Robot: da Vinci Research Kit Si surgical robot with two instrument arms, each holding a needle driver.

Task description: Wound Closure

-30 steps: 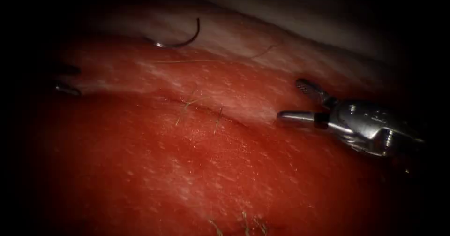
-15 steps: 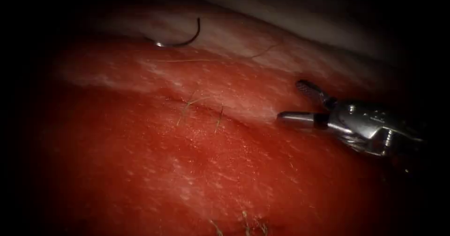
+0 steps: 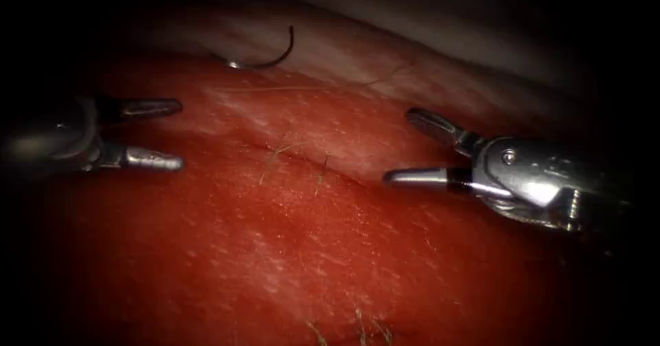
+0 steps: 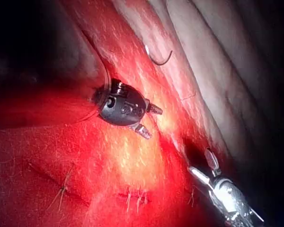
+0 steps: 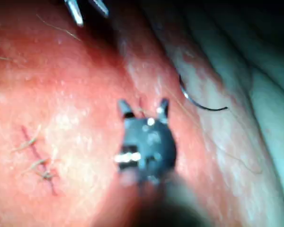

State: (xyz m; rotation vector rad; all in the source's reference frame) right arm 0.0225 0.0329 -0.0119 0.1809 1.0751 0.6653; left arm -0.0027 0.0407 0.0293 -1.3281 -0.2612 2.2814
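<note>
Currently both tools hold nothing: the left tool [image 3: 180, 134] and the right tool [image 3: 399, 146] hover over the tissue [image 3: 289, 250] with jaws apart, either side of the stitched cut [image 3: 302, 157]. The needle [image 3: 265, 57] lies free on the tissue's far pale edge, thread [image 3: 385, 76] trailing. Judged step: needle retrieval; a grasp calls for reaching it.

Left claw [image 3: 180, 134]: jaws spread apart, holding nothing, pointing right.
Right claw [image 3: 402, 146]: jaws spread apart, holding nothing, pointing left.
</note>
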